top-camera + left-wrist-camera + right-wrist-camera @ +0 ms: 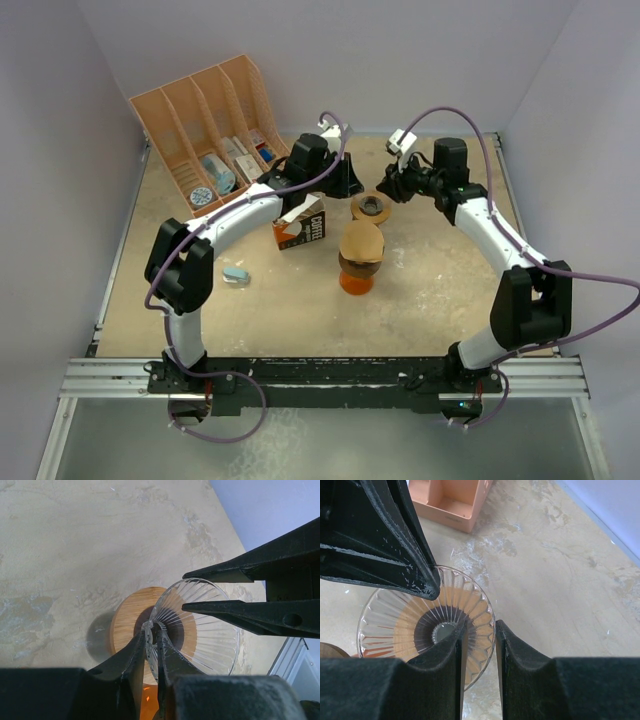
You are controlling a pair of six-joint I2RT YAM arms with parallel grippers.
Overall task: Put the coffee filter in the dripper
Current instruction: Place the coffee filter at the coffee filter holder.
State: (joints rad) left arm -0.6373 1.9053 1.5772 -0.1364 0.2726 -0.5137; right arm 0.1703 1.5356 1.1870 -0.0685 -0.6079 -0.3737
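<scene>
The dripper (pixel 370 207) is a ribbed clear glass cone (pixel 200 630) on a round wooden base (pixel 127 622), toward the back of the table. My left gripper (pixel 153 630) is shut on its near rim, one finger inside the cone and one outside. My right gripper (pixel 480 630) is closed across the opposite rim (pixel 491 625), again one finger inside and one outside. The brown coffee filter (pixel 362 243) lies on top of an orange cup (pixel 357 281), just in front of the dripper and apart from both grippers.
A coffee filter box (pixel 300 229) stands left of the cup, under the left arm. An orange slotted file rack (pixel 210 130) holding small items fills the back left corner. A small blue object (pixel 236 274) lies on the table at the left.
</scene>
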